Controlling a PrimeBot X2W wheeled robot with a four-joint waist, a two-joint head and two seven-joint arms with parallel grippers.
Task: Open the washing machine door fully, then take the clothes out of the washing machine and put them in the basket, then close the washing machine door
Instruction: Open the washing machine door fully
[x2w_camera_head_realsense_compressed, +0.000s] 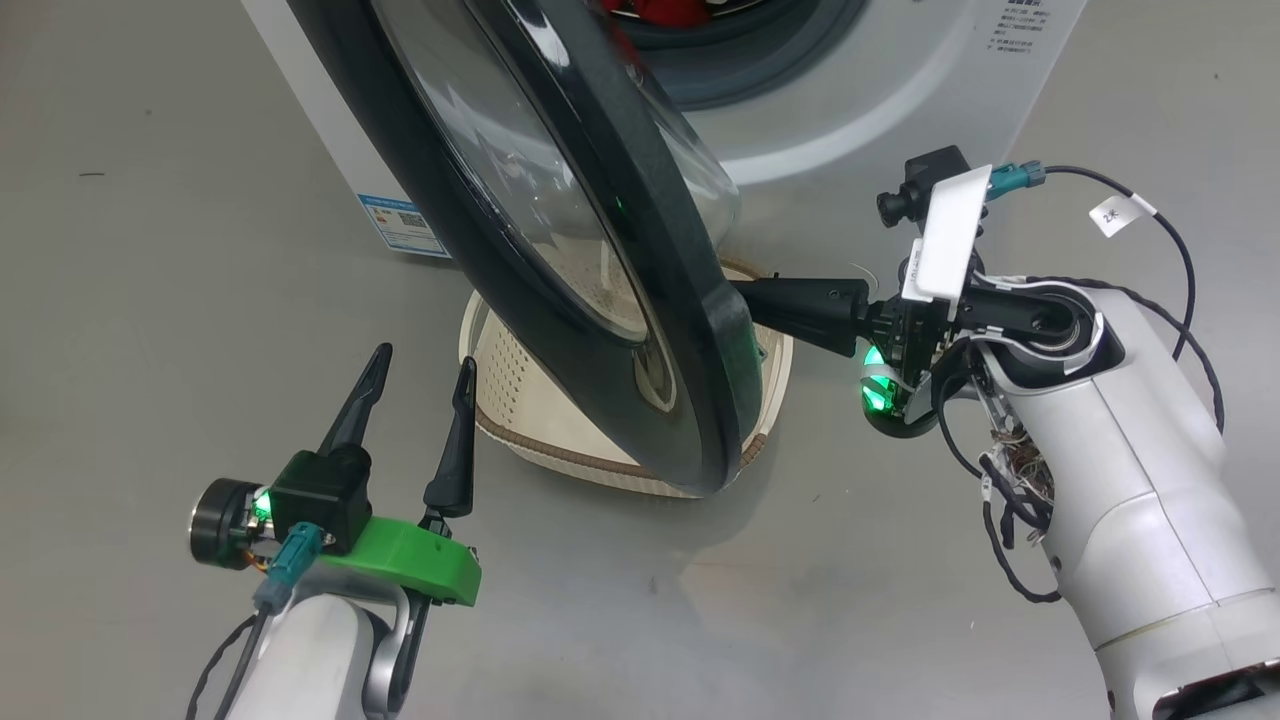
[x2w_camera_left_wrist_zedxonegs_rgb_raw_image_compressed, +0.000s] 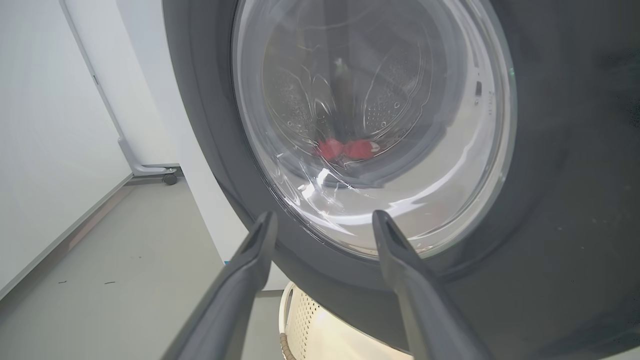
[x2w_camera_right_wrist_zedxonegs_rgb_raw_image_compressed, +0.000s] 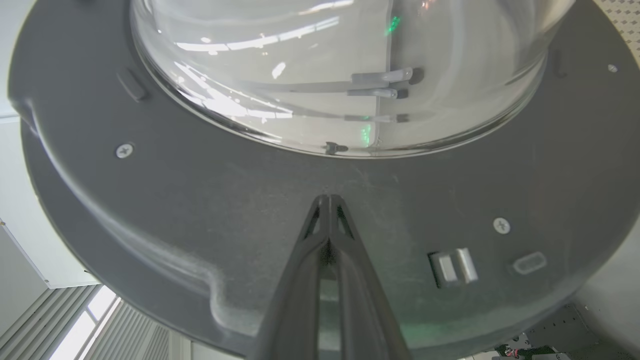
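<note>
The washing machine (x2w_camera_head_realsense_compressed: 880, 90) stands at the top of the head view, with its door (x2w_camera_head_realsense_compressed: 690, 330) swung partly out over the basket (x2w_camera_head_realsense_compressed: 500, 370). My right gripper (x2w_camera_head_realsense_compressed: 745, 298) is shut, holding nothing, and its tips (x2w_camera_right_wrist_zedxonegs_rgb_raw_image_compressed: 327, 200) press on the door's dark inner rim just below the glass bowl (x2w_camera_right_wrist_zedxonegs_rgb_raw_image_compressed: 340, 75). My left gripper (x2w_camera_head_realsense_compressed: 422, 365) is open and empty, low on the door's outer side and apart from it. In the left wrist view the left gripper (x2w_camera_left_wrist_zedxonegs_rgb_raw_image_compressed: 324, 220) faces the glass. Red clothes (x2w_camera_left_wrist_zedxonegs_rgb_raw_image_compressed: 345, 149) show through it, and also in the drum mouth (x2w_camera_head_realsense_compressed: 660, 10).
Part of the cream basket (x2w_camera_left_wrist_zedxonegs_rgb_raw_image_compressed: 310, 320) sits on the grey floor under the door's lower edge. A blue label (x2w_camera_head_realsense_compressed: 405, 225) marks the machine's left corner. A white panel on a castor foot (x2w_camera_left_wrist_zedxonegs_rgb_raw_image_compressed: 170, 177) stands further left. The door latch (x2w_camera_right_wrist_zedxonegs_rgb_raw_image_compressed: 452, 265) lies right of my right fingers.
</note>
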